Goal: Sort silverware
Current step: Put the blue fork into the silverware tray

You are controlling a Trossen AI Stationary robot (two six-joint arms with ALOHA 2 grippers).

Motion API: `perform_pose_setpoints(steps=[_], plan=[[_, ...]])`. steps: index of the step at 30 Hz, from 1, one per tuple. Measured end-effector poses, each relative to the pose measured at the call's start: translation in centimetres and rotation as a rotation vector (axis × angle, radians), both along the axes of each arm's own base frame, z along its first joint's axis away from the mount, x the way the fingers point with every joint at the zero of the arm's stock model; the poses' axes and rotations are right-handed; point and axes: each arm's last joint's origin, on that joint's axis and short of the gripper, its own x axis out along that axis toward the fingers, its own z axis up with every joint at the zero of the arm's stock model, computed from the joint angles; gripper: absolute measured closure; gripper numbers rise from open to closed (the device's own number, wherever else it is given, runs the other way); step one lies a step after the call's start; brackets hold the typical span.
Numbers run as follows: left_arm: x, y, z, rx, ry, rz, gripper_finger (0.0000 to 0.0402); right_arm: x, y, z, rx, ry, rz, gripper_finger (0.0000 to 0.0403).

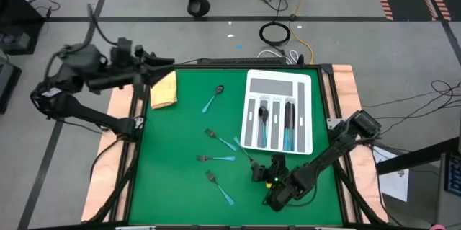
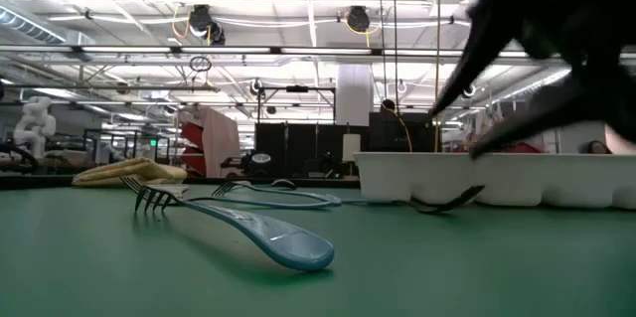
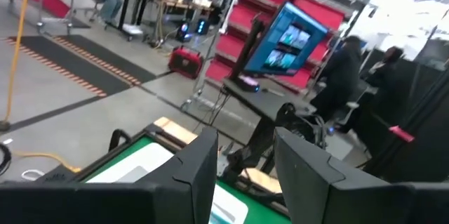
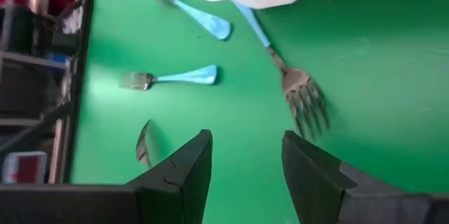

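Observation:
Four teal-handled pieces lie flat on the green mat: a spoon (image 1: 214, 99) and three forks (image 1: 220, 140), (image 1: 217, 158), (image 1: 220, 186). A fourth fork (image 4: 303, 97) lies beside the white tray (image 1: 279, 111), its handle end just outside the tray's near left corner. Several more pieces lie in the tray's slots (image 1: 276, 125). My right gripper (image 1: 261, 172) (image 4: 245, 143) hovers open above the mat, just short of that fork's tines. My left gripper (image 1: 164, 64) (image 3: 245, 140) is open and raised at the table's far left corner, over the yellow cloth (image 1: 163, 89).
The tray stands on the mat's right half, near its far edge. The yellow cloth lies at the far left corner. In the low view a fork (image 2: 234, 221) lies in the foreground, with the tray wall (image 2: 497, 178) behind it. Bare mat runs along the near edge.

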Motion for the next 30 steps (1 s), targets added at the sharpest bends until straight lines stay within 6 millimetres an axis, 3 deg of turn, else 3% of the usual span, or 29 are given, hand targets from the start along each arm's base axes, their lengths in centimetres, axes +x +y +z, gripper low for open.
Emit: perform_pose_setpoints(steps=[6,16,22,30], plan=[[-1.6,0.0,0.5,0.004,-0.037,-0.001,0.0260,0.3,1.3,3.6,-0.007,0.150,0.050,0.0243],[-1.9,0.1,0.5,0.075,-0.024,-0.002,0.0260,2.7,1.1,0.6,0.048,0.179,0.020,0.0243],[-1.9,0.1,0.5,0.077,-0.024,-0.002,0.0260,3.0,0.3,0.5,0.040,0.218,0.003,0.0243],[-1.8,0.0,0.5,0.099,-0.019,-0.029,0.0260,2.3,0.8,0.7,0.063,0.259,0.038,0.0270]])
